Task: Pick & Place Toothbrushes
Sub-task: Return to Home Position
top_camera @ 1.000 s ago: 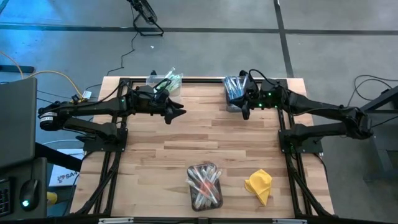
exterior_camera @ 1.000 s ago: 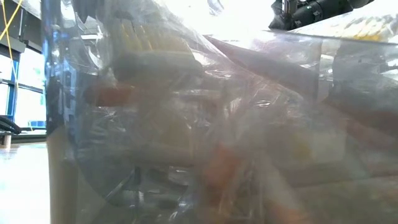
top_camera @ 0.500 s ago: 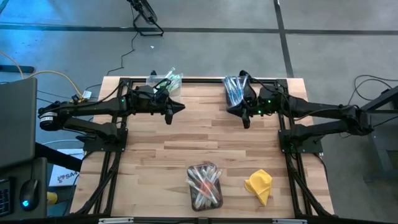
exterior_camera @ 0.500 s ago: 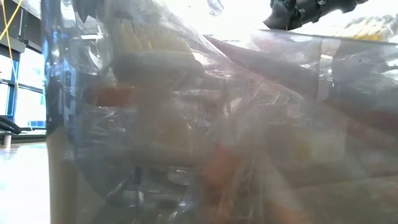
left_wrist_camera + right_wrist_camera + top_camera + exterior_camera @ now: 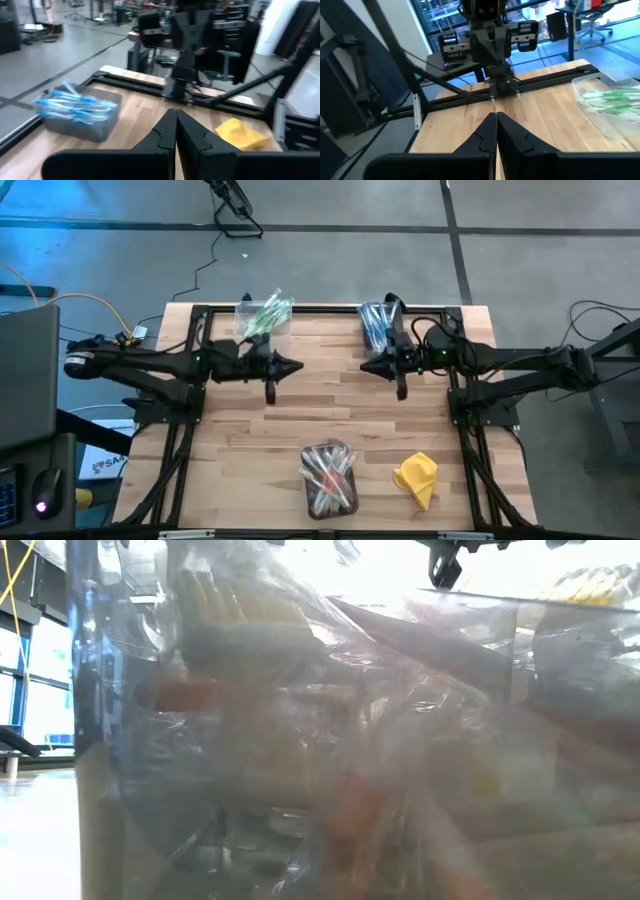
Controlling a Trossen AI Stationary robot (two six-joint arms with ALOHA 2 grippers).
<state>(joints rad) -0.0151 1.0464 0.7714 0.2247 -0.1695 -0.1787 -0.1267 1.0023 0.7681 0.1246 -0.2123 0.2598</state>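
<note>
Toothbrushes lie sorted in clear bins. A bin of green ones (image 5: 265,315) stands at the far left, and a bin of blue ones (image 5: 377,326) at the far right. A bin of pink-red ones (image 5: 329,478) stands at the near middle and fills the low view (image 5: 300,740). My left gripper (image 5: 297,366) hangs shut over the table's middle, just near of the green bin, pointing right. My right gripper (image 5: 366,368) faces it, shut, just near of the blue bin. Neither holds anything. The left wrist view shows the blue bin (image 5: 77,107), the right wrist view the green bin (image 5: 610,102).
A crumpled yellow cloth (image 5: 417,478) lies at the near right, beside the pink-red bin; it also shows in the left wrist view (image 5: 242,134). Black rails (image 5: 330,308) frame the wooden table. Bare wood lies between the two grippers and the near bin.
My left gripper has swung away from the green bin toward the table's middle and shut its fingers with nothing in them. My right gripper, still shut, has swung away from the blue bin toward the middle. The two tips now face each other.
</note>
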